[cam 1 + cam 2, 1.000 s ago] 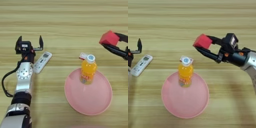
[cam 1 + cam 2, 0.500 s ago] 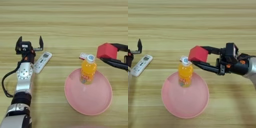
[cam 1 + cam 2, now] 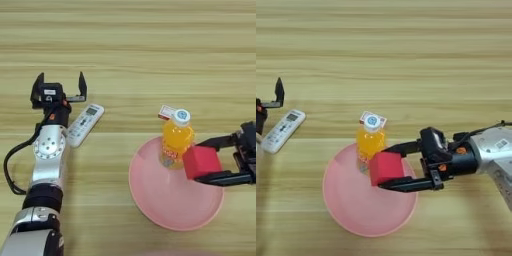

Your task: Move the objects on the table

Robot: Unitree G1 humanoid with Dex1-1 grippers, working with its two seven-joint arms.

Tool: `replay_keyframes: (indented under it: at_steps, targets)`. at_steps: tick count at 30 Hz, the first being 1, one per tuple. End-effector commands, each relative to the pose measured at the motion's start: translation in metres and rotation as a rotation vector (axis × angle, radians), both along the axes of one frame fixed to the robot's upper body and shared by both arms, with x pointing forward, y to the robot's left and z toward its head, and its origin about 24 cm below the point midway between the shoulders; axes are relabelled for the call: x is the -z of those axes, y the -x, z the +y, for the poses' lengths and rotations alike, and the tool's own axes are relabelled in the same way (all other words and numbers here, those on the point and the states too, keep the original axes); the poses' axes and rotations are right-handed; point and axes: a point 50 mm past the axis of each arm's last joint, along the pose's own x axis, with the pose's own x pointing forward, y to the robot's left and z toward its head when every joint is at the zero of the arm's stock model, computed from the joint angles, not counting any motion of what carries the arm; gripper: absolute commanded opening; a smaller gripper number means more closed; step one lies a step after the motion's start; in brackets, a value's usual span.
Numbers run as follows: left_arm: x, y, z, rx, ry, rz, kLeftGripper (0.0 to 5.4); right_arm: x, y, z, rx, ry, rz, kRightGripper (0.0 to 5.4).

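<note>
Two black fingers of the right gripper are clenched on the red cube, carrying it over the pink plate, and the trouble spot is plain: the cube hangs just beside the orange juice bottle, which stands upright on the plate's far side. My read is that any drift left or toward the far side would knock that bottle over, and a tall bottle standing on a shallow plate looks easy to topple. Letting the cube go from a height could also bounce it off the plate, though I cannot tell how high it sits above the surface. Best open room on the plate is the near half, bare and well apart from the bottle. Moving outward, the left gripper sits idle with its fingers spread and nothing between them, the white remote control lying just beside its forearm; a careless left-arm move could sweep the remote along. Behind the bottle peeks the small white-and-red box, mostly hidden. Farther back the table offers bare wood across its whole width.
</note>
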Motion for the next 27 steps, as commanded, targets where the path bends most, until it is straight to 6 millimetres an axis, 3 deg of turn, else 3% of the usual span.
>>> replay_keyframes:
  at_steps: [1,8,27]
  targets:
    - [-0.002,0.0,0.0,0.004,-0.007,-0.004,5.4,0.019,0.0,0.0,-0.007,0.101,0.01,2.3]
    - [-0.003,0.001,0.0,0.003,-0.008,-0.005,5.4,0.04,0.0,0.008,-0.017,0.172,0.015,2.3]
    - [-0.003,0.001,-0.001,0.005,-0.007,-0.006,5.4,0.066,-0.008,0.021,0.016,0.269,-0.027,2.3]
